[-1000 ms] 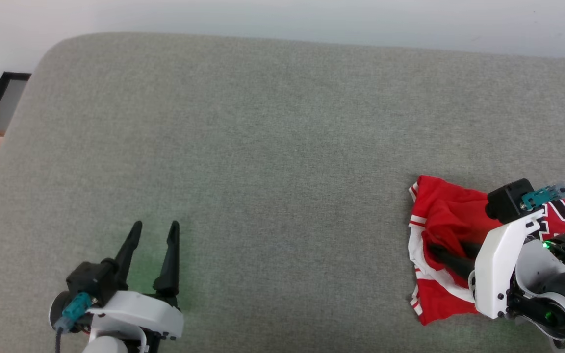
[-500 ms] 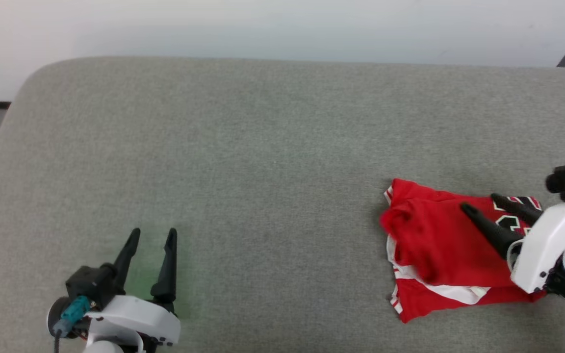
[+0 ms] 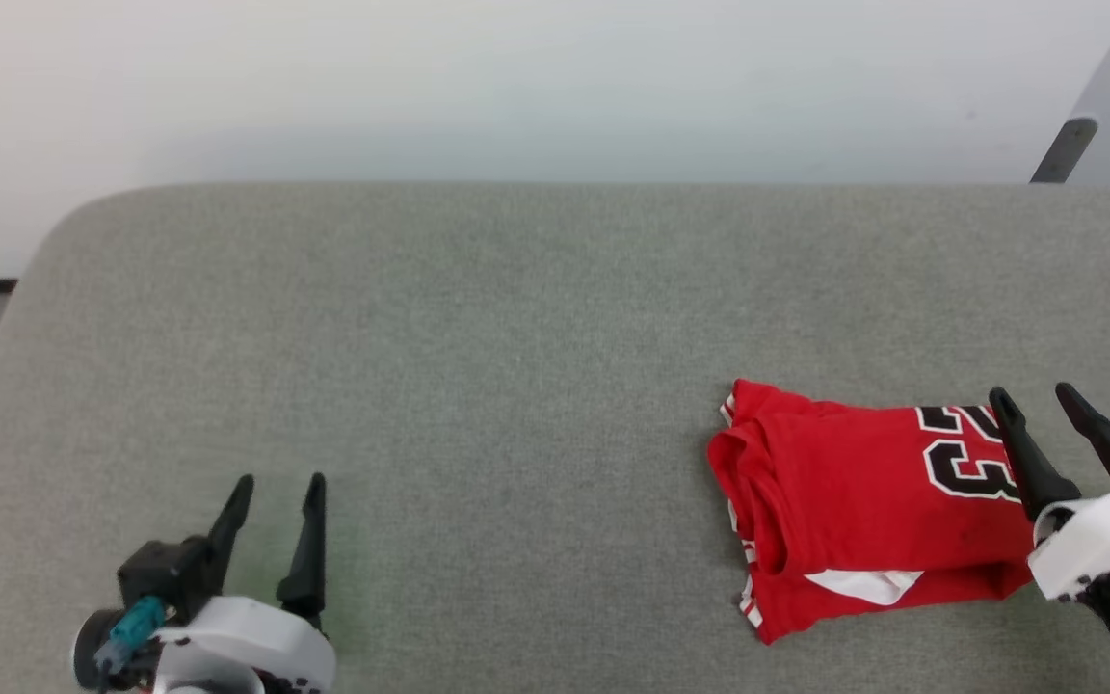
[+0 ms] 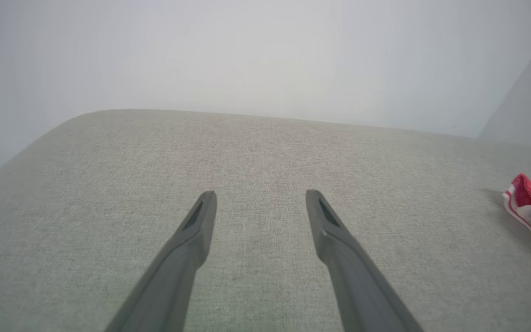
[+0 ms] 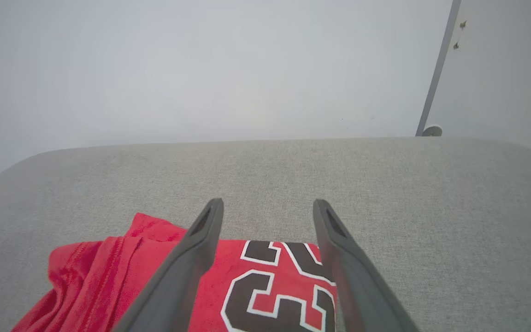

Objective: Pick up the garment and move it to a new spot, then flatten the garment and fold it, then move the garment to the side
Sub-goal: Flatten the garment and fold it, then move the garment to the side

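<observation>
We list one garment (image 3: 863, 501): folded, numerals 23 upward, lying toward the right of the grey cushion (image 3: 516, 337). Our right gripper (image 3: 1031, 391): over its numbered end, fingers spread, pinching nothing. Our left gripper (image 3: 280, 478): likewise spread and empty, well apart at the left.

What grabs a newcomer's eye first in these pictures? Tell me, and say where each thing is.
The red jersey with its black "23" stands out, lying folded on the right part of the grey padded surface. The right gripper is at its numbered end, fingers open and holding nothing. The left gripper, also open, sits far off at the lower left of the head view.
</observation>
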Motion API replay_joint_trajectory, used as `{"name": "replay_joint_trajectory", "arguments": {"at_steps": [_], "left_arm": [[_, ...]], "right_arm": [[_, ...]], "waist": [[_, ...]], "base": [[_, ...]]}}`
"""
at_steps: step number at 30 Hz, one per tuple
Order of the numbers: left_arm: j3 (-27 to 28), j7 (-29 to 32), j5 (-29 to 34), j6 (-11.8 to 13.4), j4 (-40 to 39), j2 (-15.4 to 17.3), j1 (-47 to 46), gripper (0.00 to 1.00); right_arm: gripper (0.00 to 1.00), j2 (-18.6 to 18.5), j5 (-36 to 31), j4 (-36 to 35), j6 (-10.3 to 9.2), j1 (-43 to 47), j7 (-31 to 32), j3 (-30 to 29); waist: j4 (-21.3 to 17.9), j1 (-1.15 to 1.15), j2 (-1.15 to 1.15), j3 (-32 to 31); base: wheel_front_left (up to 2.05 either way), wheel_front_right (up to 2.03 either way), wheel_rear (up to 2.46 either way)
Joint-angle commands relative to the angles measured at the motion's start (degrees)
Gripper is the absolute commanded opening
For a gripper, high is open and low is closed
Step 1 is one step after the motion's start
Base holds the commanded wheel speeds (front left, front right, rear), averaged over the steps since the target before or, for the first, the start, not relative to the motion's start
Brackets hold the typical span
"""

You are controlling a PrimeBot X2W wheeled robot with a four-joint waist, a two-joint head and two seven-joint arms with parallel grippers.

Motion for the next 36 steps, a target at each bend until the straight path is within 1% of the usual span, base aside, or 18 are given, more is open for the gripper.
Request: {"name": "replay_joint_trajectory", "arguments": {"at_steps": [1,6,15,20,29,36], "left_arm": [[0.5,0.0,0.2,0.2,-0.3,-0.1,1.0,1.0],[1.6,0.0,1.9,0.1,-2.0,-0.4,3.8,1.0],[2.3,0.0,3.3,-0.1,-6.6,-1.0,10.9,1.0],[2.4,0.0,3.5,-0.2,-10.1,-1.1,14.7,1.0],[2.8,0.0,3.3,0.2,-16.2,-1.0,20.7,1.0],[2.4,0.4,3.0,0.6,-17.4,-0.8,21.2,1.0]], "right_arm": [[1.0,0.0,-0.7,0.3,-0.04,0.9,-0.9,-0.1],[1.0,0.1,-3.7,1.1,-0.04,3.4,-4.8,0.2],[1.0,1.4,-6.3,-2.1,-0.04,10.4,-6.5,-5.2],[1.0,2.0,-7.9,-5.5,-0.04,15.1,-5.4,-8.9],[1.0,3.5,-9.8,-14.3,-0.04,22.8,-1.3,-16.6],[1.0,5.4,-11.0,-17.8,-0.04,24.9,1.0,-18.6]], "waist": [[-0.3,0.0,0.0,-1.6],[-0.6,0.0,0.0,-4.6],[-0.6,0.0,0.0,-7.3],[0.1,0.0,0.0,-8.0],[1.4,0.0,0.0,-8.3],[1.6,0.0,0.0,-8.3]], "base": [[0.0,0.0,0.0],[0.0,0.0,0.0],[0.0,0.0,0.0],[0.0,0.0,0.0],[0.0,0.0,0.0],[0.0,0.0,0.0]]}}
